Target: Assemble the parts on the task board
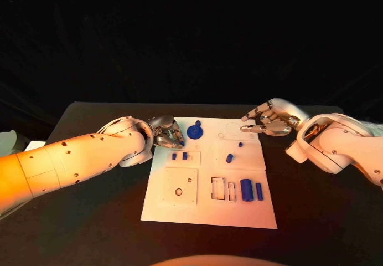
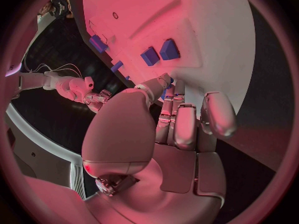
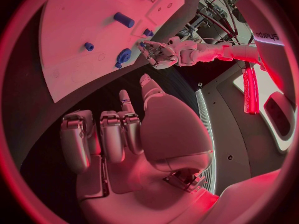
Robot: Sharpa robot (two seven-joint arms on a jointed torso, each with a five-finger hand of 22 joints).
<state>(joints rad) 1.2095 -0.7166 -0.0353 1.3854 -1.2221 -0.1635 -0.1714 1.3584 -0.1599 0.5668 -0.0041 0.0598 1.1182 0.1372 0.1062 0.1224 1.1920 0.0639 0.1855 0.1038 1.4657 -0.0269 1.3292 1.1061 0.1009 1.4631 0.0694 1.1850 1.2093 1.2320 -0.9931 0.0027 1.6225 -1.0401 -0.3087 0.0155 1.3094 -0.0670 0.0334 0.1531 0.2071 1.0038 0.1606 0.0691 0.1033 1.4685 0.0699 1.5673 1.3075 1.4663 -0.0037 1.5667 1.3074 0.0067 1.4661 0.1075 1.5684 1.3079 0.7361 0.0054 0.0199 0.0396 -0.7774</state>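
Left hand (image 1: 165, 133) hovers with fingers curled over the task board (image 1: 209, 213), holding a small blue piece, likely to set it on the board; right hand (image 1: 270, 119) waits open beside the board.

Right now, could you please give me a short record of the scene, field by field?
Table: black table
Board: white board lying flat in the middle of the table
Parts: blue round piece at the far end; two small blue blocks on the left; blue cylinder on the near right
Left hand: left hand at the board's far left corner, fingers next to the round piece; holding a small blue piece
Right hand: right hand over the far right corner, fingers apart, holding nothing
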